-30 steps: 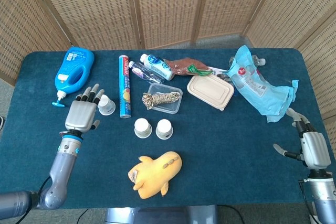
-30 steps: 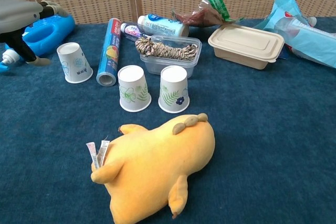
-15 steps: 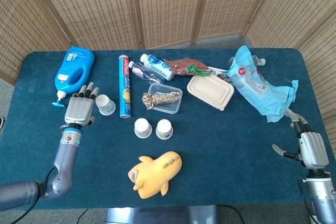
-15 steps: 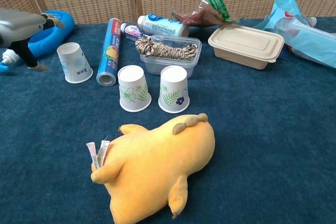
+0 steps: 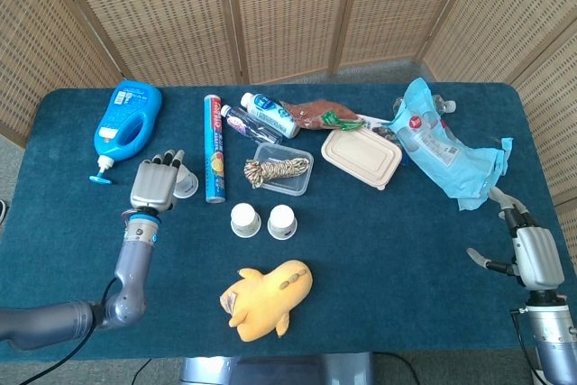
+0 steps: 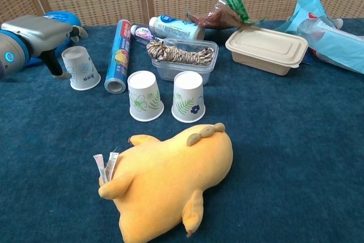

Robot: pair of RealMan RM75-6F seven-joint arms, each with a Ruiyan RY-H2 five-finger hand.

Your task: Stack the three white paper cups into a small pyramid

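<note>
Two white paper cups (image 5: 243, 219) (image 5: 282, 221) stand upside down side by side mid-table, also in the chest view as the left cup (image 6: 145, 95) and the right cup (image 6: 188, 96). A third cup (image 6: 81, 68) stands upside down to their left, partly hidden under my hand in the head view (image 5: 187, 187). My left hand (image 5: 155, 185) (image 6: 41, 31) hovers at that cup's top left edge, fingers spread over it and thumb down beside it, with no grip showing. My right hand (image 5: 532, 254) rests open at the table's right edge.
A blue tube (image 5: 214, 146) lies just right of the third cup, a blue detergent bottle (image 5: 128, 119) behind it. A clear box of rope (image 5: 279, 169) sits behind the cup pair, a yellow plush toy (image 5: 268, 297) in front. A beige lidded box (image 5: 362, 157) and blue bag (image 5: 442, 146) lie right.
My left hand has moved right, from beside the third cup to partly over it. The cups and my right hand have not moved.
</note>
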